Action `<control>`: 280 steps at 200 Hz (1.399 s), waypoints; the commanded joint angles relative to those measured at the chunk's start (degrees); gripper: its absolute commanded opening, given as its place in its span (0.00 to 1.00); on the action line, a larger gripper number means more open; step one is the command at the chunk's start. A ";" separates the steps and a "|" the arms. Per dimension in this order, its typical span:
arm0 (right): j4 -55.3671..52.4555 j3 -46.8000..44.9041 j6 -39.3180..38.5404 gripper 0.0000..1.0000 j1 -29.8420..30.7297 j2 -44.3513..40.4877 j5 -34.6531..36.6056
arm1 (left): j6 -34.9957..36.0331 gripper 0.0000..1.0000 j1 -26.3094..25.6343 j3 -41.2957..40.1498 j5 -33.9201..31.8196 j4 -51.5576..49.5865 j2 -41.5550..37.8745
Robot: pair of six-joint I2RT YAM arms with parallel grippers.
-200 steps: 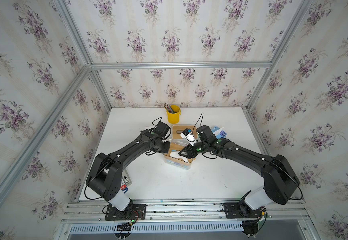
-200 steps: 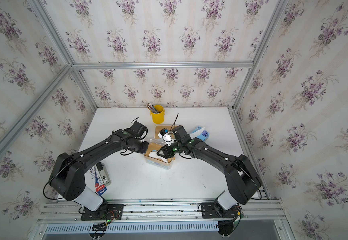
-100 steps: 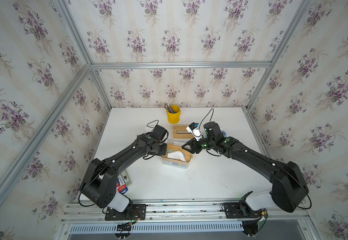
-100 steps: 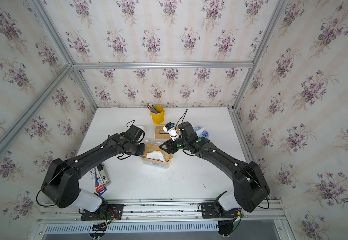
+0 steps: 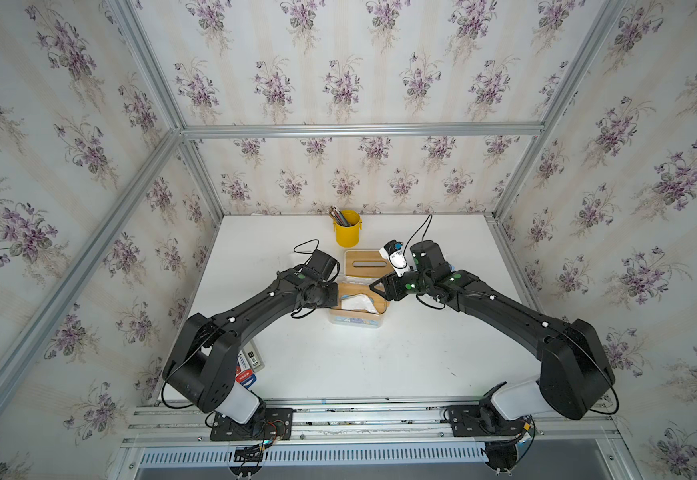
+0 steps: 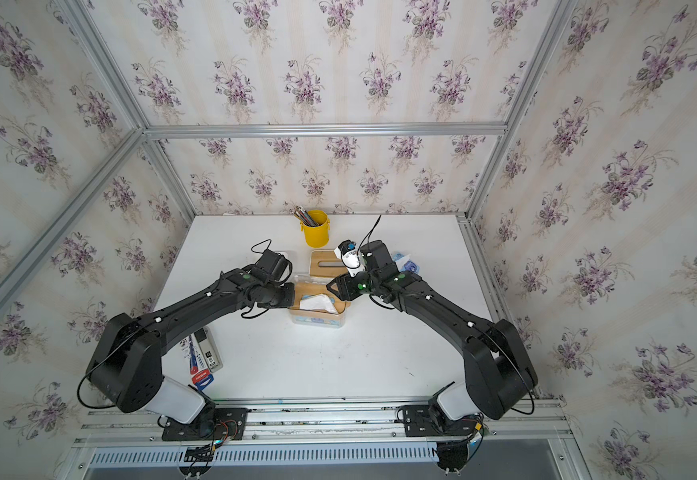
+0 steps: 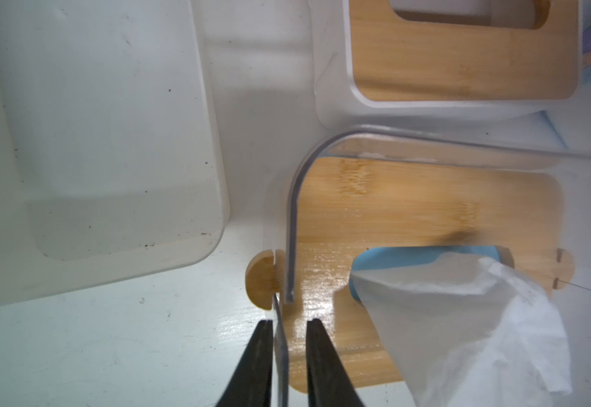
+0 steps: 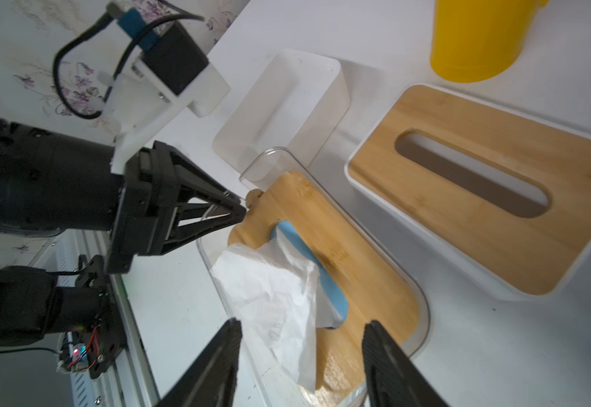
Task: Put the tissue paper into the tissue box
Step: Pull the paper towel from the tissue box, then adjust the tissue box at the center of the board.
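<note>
Right, in both top views the tissue paper (image 5: 357, 302) stands crumpled out of the slot in the bamboo lid (image 5: 355, 287) on the clear tissue box (image 5: 355, 322), mid-table. My left gripper (image 5: 338, 296) sits at one short end of it, my right gripper (image 5: 373, 286) at the other. Behind are a white tissue box (image 5: 365, 262) and a yellow pencil cup (image 5: 347, 230). Bare table (image 5: 380, 365) lies towards me.

From the left wrist, my jaws stand narrowly apart astride the clear wall, not clamped on it. A white plastic tray (image 7: 93, 141) lies just beside the box.

From the right wrist, my jaws gape wide above the tissue, holding nothing. The lid sits inside the clear rim, and blue packaging (image 8: 304, 253) shows in the slot under the sheet.
</note>
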 commanded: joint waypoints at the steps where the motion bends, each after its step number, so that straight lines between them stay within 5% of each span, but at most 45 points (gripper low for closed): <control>1: -2.02 0.41 2.04 0.60 -0.12 -0.16 8.84 | -0.43 0.29 0.07 -0.15 0.44 0.77 -0.92; 130: -2.70 0.81 6.88 0.50 2.40 6.16 16.65 | 10.03 0.68 0.89 1.09 -1.94 -2.77 -11.22; 280: -3.41 3.39 7.27 0.27 4.69 10.74 22.34 | 14.64 0.76 2.80 0.19 -4.39 -2.99 -12.79</control>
